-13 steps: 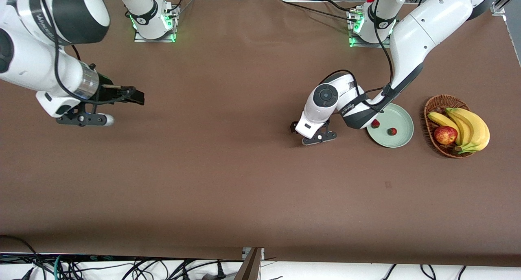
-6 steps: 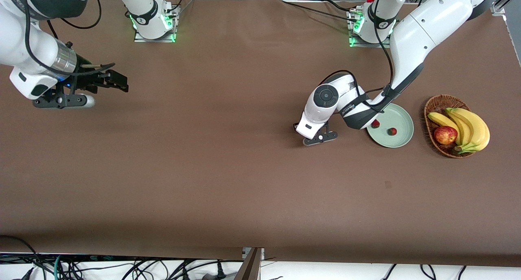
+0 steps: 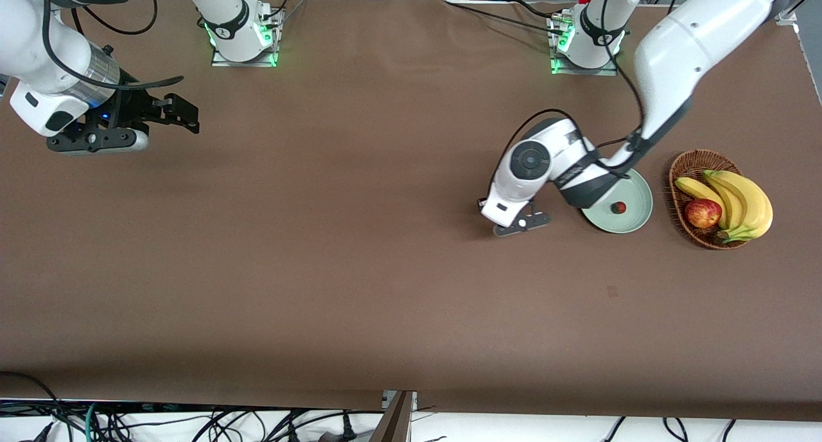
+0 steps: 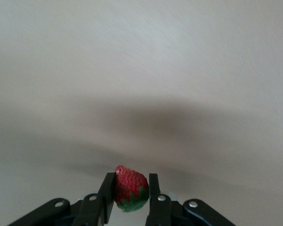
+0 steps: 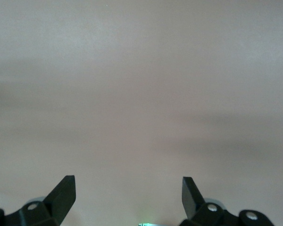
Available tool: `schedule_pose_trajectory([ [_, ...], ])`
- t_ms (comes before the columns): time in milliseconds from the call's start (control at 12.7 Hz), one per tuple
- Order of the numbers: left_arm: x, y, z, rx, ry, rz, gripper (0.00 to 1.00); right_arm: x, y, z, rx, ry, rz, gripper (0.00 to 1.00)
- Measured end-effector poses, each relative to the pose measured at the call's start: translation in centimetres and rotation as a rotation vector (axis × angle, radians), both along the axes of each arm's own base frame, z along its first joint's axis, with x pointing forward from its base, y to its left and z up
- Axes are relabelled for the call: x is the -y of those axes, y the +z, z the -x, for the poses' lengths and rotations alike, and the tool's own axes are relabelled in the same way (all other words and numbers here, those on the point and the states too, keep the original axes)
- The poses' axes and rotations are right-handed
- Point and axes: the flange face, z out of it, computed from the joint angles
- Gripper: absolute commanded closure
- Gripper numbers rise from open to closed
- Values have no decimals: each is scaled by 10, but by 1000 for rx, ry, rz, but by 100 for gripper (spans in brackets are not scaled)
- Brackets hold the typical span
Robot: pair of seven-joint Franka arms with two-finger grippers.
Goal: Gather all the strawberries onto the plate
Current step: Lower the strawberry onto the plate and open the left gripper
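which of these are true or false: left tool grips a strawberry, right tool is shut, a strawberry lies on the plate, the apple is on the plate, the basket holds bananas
1. The left tool grips a strawberry. True.
2. The right tool is shut. False: its fingers stand wide apart with nothing between them, over bare table at the right arm's end.
3. A strawberry lies on the plate. True: one strawberry on the plate shows in the front view.
4. The apple is on the plate. False: it sits in the basket.
5. The basket holds bananas. True.
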Motion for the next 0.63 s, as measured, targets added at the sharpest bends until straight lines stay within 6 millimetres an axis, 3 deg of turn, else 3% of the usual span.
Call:
schedule_pose_trajectory([
  [235,-109,41,-28,-84,-58,-6,74,4,-2,-4,10,15,-3,1],
  [471,-218,29,-28,-173,-143,18,74,6,-2,-5,15,18,-4,1],
  [628,-268,12,-16,-205,-184,34,73,6,-3,-5,15,19,-4,1],
])
